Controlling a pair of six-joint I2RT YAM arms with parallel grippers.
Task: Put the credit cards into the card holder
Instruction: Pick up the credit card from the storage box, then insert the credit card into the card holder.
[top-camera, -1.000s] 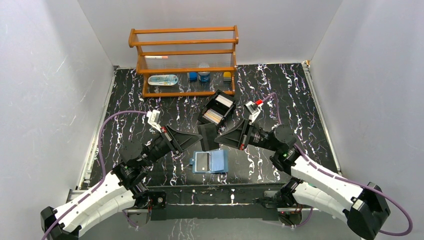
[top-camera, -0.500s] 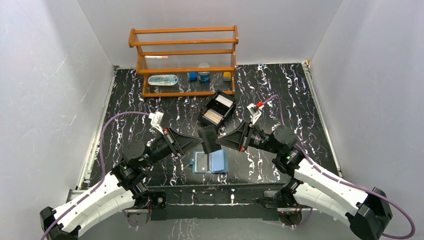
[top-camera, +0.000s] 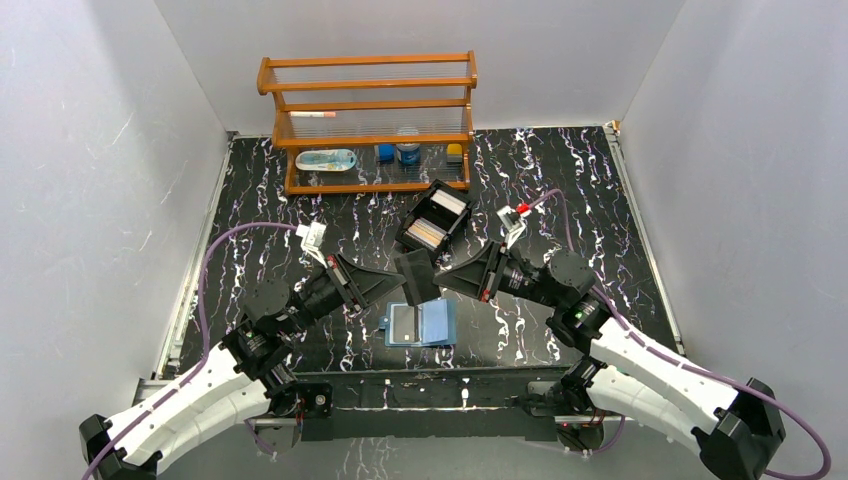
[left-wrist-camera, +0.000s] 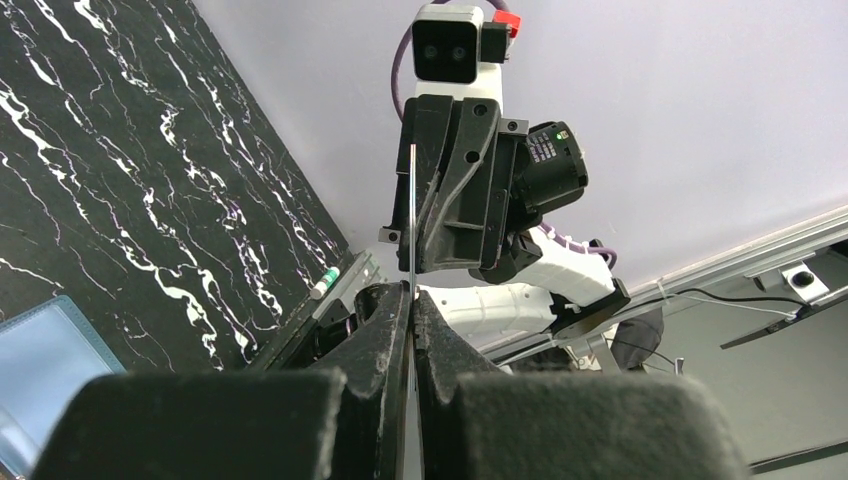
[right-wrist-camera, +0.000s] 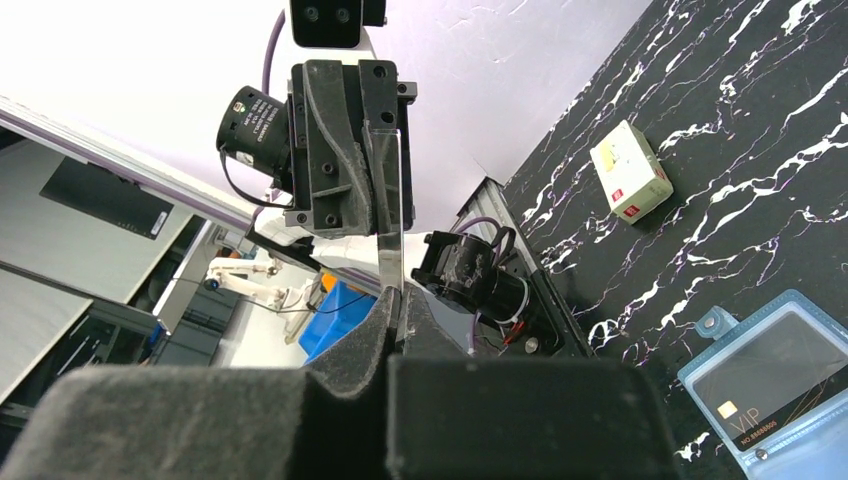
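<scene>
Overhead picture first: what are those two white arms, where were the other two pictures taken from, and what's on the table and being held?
Those are two robot arms bolted at the near edge of a black marbled table. The overhead picture comes from a fixed camera above and behind them. The other two pictures come from a small camera on each wrist, each looking out past its own arm's end effector at the opposite arm.

On the table lie an open blue wallet and a black box holding stacks of cards. A wooden rack with small items stands at the back. The right wrist view also shows a cream packet.

The left end effector and the right end effector meet above the wallet. Both are shut on the same thin dark card, one from each side.
</scene>
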